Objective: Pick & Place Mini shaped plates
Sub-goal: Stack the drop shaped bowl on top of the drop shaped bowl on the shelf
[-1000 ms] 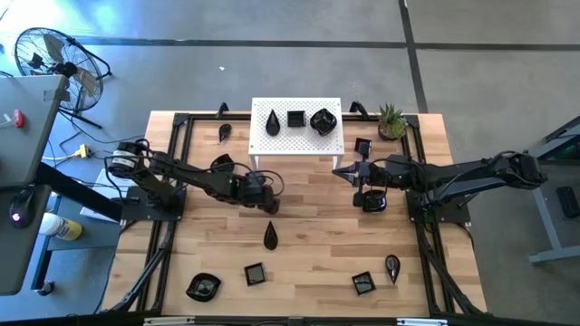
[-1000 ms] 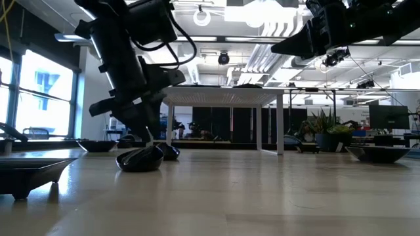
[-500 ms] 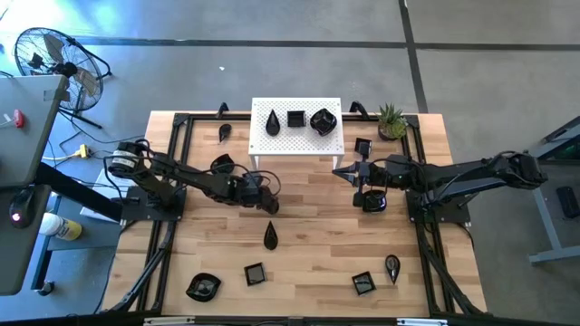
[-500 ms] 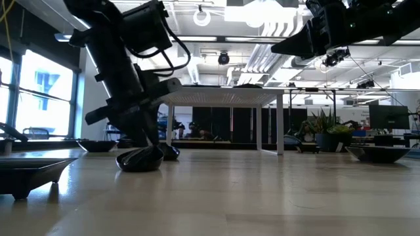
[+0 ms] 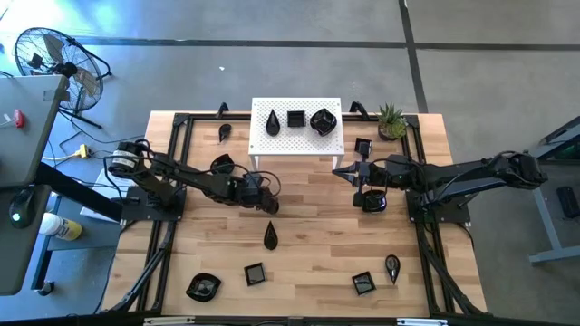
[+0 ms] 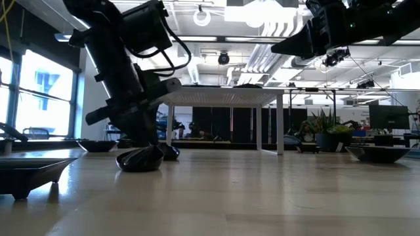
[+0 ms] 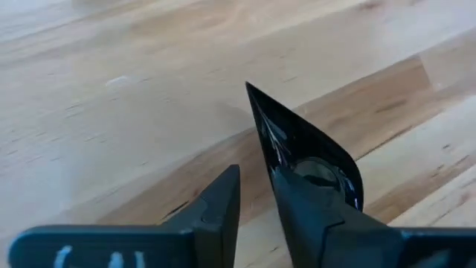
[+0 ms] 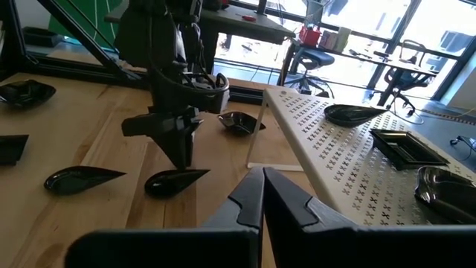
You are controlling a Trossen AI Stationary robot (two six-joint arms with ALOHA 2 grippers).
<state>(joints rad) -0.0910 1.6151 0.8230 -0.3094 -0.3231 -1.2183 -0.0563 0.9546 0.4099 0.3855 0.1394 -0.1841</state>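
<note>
My left hand (image 5: 269,205), just before the white stand (image 5: 296,143), closes narrowly on a teardrop plate's (image 7: 309,160) rim; next, I should lift once gripped.

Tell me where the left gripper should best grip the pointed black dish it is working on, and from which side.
Probably by the raised thin rim. The left gripper comes down from above with its fingers set either side of that rim on the teardrop dish. The dish lies flat and low on the table, so its sides offer little to pinch. A top-down rim grip looks most workable.
</note>
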